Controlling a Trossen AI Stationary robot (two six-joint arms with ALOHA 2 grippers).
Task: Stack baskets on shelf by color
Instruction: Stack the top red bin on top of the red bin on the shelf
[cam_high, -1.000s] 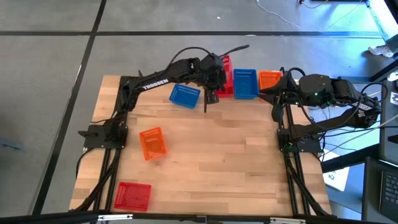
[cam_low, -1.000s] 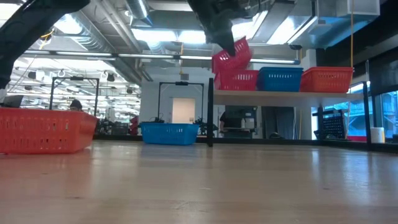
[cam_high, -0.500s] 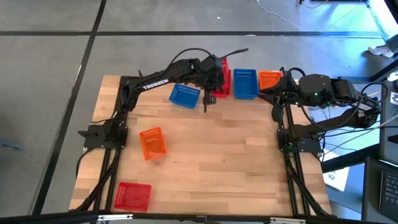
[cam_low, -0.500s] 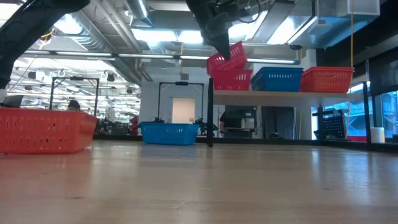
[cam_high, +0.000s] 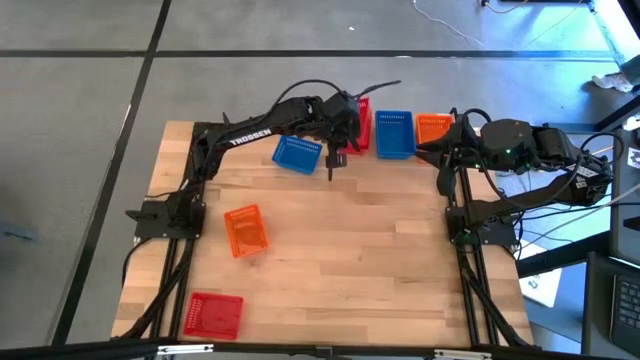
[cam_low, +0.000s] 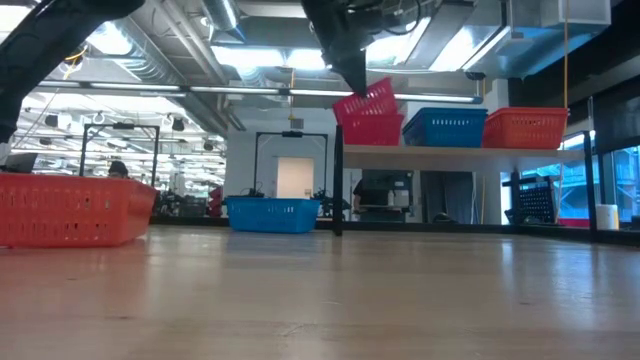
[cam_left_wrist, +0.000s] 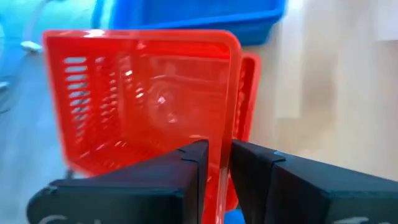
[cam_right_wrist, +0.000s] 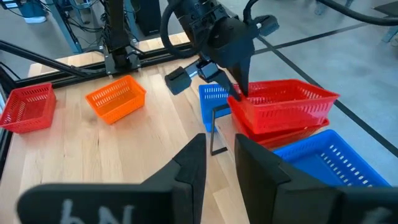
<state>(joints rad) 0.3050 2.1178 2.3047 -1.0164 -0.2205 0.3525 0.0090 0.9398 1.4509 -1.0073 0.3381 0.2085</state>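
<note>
Red lattice basket (cam_right_wrist: 283, 102), pinched by its thin rim in the left gripper (cam_left_wrist: 214, 152), sits tilted in the red basket (cam_low: 375, 129) on the shelf (cam_low: 460, 150); probably light, springy plastic, best held at the rim. Right gripper (cam_right_wrist: 214, 155) waits near the shelf, slightly parted, holding nothing.
</note>
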